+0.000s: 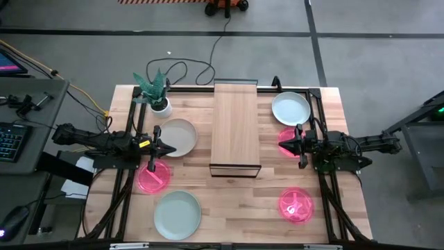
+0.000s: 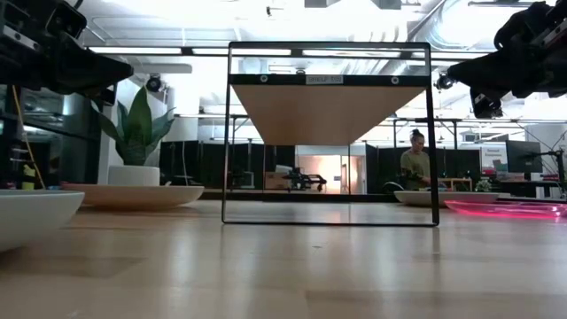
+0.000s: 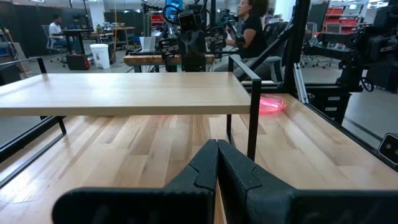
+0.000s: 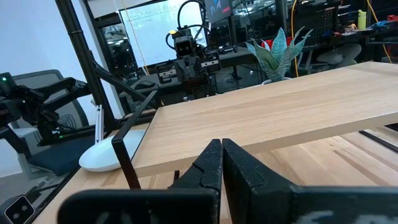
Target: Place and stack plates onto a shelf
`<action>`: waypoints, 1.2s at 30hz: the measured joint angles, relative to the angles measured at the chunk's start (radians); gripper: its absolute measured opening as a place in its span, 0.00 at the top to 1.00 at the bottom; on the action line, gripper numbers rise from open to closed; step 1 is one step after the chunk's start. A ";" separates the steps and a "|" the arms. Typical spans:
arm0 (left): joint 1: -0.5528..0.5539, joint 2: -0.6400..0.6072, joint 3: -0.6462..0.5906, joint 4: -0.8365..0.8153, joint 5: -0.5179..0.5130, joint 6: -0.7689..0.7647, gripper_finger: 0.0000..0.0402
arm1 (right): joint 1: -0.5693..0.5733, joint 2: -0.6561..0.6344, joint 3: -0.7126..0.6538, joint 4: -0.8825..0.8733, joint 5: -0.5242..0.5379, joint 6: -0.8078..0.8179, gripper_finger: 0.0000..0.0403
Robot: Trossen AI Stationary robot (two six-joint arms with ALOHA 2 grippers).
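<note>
The shelf [image 1: 236, 128] stands mid-table, a light board on a black frame, with nothing on top of it. Six plates lie flat on the tabletop. Left of the shelf are a pale plate [image 1: 178, 137], a pink plate [image 1: 153, 177] and a pale plate [image 1: 177, 214]. Right of it are a pale plate [image 1: 291, 107], a pink plate [image 1: 288, 136] and a pink plate [image 1: 295, 205]. My left gripper [image 1: 175, 148] is shut and hovers over the near edge of the pale plate. My right gripper [image 1: 280, 145] is shut above the pink plate's edge. Both point at the shelf.
A potted plant [image 1: 158, 97] stands at the far left corner, behind the left plates. Black frame rails [image 1: 132, 187] run along both table sides. Bare wood lies between shelf and near edge. People sit in the room beyond [image 3: 252, 28].
</note>
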 joint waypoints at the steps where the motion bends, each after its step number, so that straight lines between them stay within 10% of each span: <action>1: 0.000 0.000 0.000 0.000 0.000 0.000 1.00 | 0.000 0.000 0.000 0.000 0.000 0.000 1.00; 27: 0.000 0.000 0.000 0.000 0.000 0.000 1.00 | 0.000 0.000 0.000 0.006 0.003 -0.013 1.00; 33: 0.000 0.000 0.000 0.000 0.000 0.000 1.00 | -0.003 0.000 0.000 0.301 0.055 0.227 1.00; 36: 0.000 0.000 0.000 0.000 0.000 0.000 1.00 | -0.004 0.000 0.000 0.515 0.242 0.366 1.00</action>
